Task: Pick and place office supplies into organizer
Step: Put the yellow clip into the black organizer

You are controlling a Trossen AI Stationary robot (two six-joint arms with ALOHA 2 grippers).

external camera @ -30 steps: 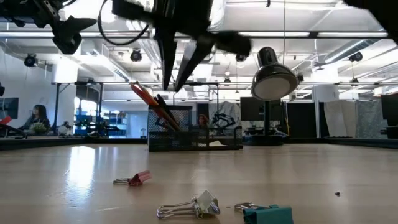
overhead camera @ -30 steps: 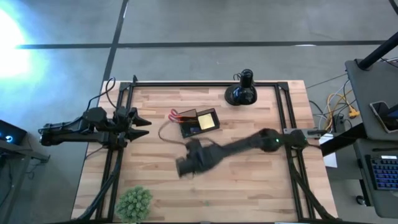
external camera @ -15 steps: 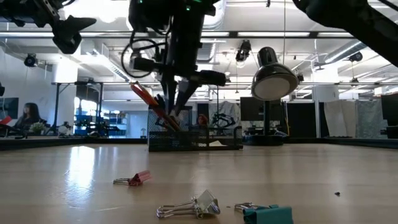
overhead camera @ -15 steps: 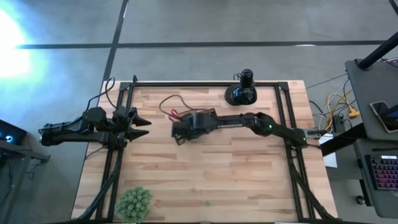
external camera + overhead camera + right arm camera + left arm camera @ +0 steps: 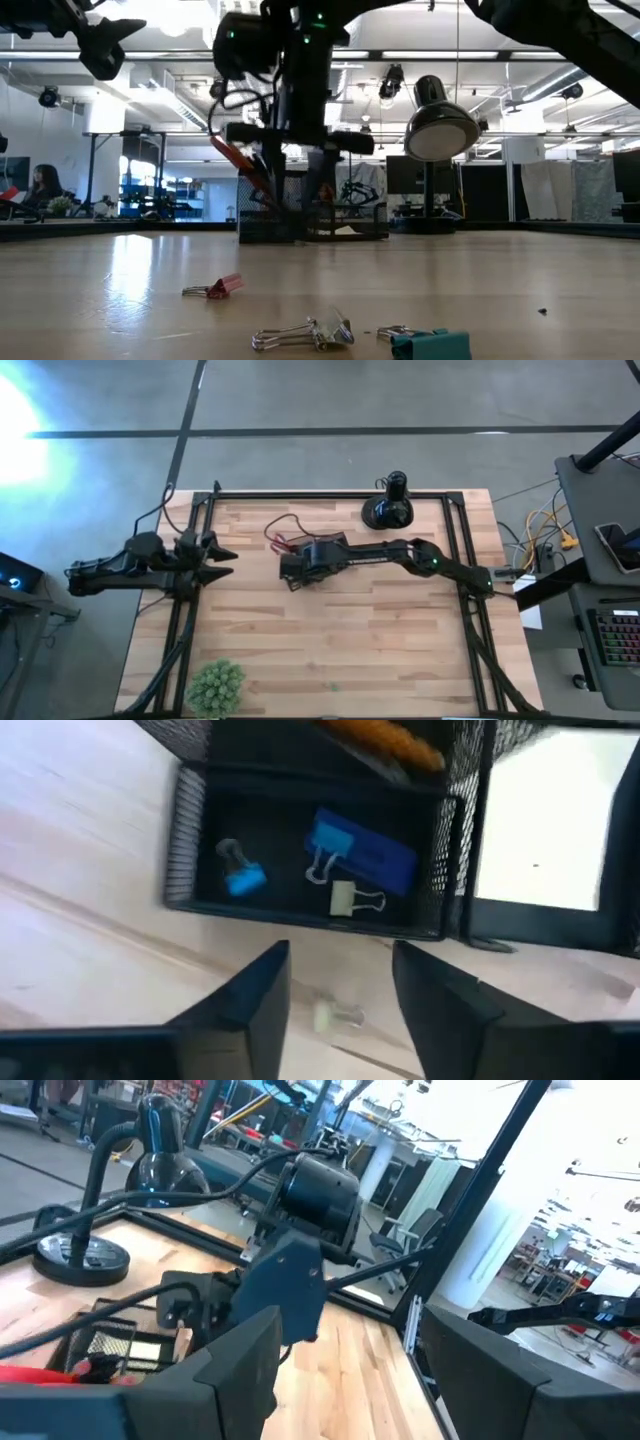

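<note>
The organizer [image 5: 310, 850], a dark mesh box, stands on the table's far middle. In the high view my right gripper [image 5: 300, 565] covers most of it. One compartment holds a blue binder clip [image 5: 365, 855], a small blue piece [image 5: 243, 878] and a pale clip [image 5: 352, 900]. An orange pencil [image 5: 385, 742] and red-handled scissors [image 5: 232, 155] stick up from the organizer. My right gripper [image 5: 340, 960] hangs open over the organizer's near wall, pointing down. A pale clip [image 5: 338, 1015] shows between its fingers; on the table or falling, I cannot tell. My left gripper [image 5: 215, 555] waits open at the left edge.
A black desk lamp [image 5: 388, 505] stands at the far edge, right of the organizer. A green plant ball [image 5: 215, 685] sits at the near left corner. A pink clip [image 5: 215, 288], a silver binder clip [image 5: 305, 333] and a teal clip [image 5: 430, 345] lie on the near boards.
My right gripper has swung from the table's middle toward the far edge, come down over the organizer, and then opened its fingers there.
</note>
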